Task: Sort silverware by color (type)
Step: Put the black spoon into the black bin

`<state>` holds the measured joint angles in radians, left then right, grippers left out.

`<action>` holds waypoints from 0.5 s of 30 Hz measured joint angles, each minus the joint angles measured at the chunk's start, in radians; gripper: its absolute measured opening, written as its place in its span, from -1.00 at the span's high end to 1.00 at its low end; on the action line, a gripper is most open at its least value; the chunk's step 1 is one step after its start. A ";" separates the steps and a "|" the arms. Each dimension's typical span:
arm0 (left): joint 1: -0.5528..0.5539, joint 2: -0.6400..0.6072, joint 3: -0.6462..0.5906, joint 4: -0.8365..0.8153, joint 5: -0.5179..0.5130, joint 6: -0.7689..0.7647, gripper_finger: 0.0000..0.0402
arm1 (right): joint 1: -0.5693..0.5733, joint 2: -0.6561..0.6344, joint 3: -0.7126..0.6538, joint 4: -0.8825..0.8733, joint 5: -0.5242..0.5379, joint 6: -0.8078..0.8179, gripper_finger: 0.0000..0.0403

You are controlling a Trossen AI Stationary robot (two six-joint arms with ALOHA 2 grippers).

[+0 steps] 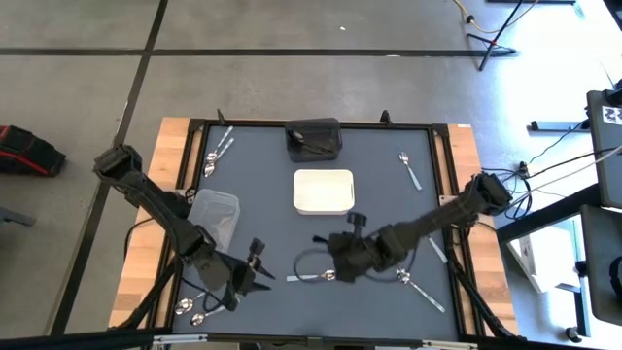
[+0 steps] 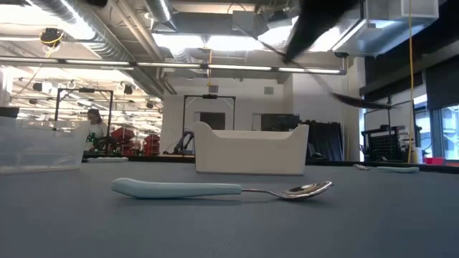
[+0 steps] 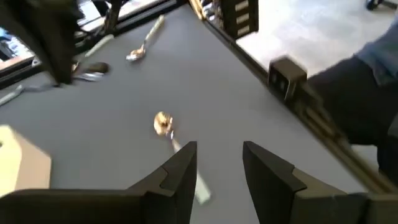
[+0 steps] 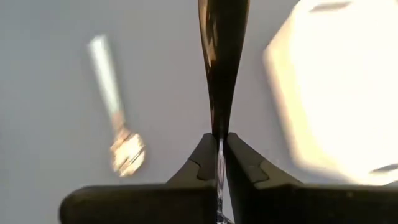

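My right gripper (image 1: pixel 328 245) is shut on a dark grey-black spoon (image 4: pixel 222 62) and holds it above the mat, near the white tray (image 1: pixel 324 191). The spoon also shows in the air in the low view (image 2: pixel 366 101). My left gripper (image 3: pixel 219 163) is open and hovers well above the mat near the table's front edge. Just ahead of it, a shiny spoon with a pale handle (image 3: pixel 165 124) lies flat on the mat; it also shows in the high view (image 1: pixel 311 277) and the low view (image 2: pixel 215 190). Its handle end runs under one of the left gripper's fingers, and I see no touch. My right gripper pinches the dark spoon between its two shut fingers at a narrow part of its stem (image 4: pixel 218 138). The fingers lie along the spoon, so its wider end sticks out ahead of the fingertips. The spoon is lifted clear of the mat.
A black container (image 1: pixel 313 139) holding dark spoons stands at the far middle, and a clear container (image 1: pixel 216 212) at the left. Loose spoons lie at the far left (image 1: pixel 219 151), far right (image 1: pixel 410 170), near right (image 1: pixel 420 288) and near left (image 1: pixel 190 309). A raised frame (image 1: pixel 439 156) borders the mat.
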<state>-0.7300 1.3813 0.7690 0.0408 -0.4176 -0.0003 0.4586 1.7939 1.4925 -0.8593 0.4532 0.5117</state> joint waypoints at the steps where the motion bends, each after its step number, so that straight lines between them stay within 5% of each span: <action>1: 0.011 -0.032 -0.031 0.002 0.001 0.006 0.38 | -0.024 0.000 0.015 0.000 0.017 -0.032 0.98; 15: 0.209 -0.461 -0.335 0.042 -0.036 0.087 0.38 | -0.427 0.000 0.069 0.279 0.052 -0.488 0.97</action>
<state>-0.5209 0.9200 0.4337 0.0830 -0.4537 0.0870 0.0321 1.7935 1.5620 -0.5805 0.5055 0.0236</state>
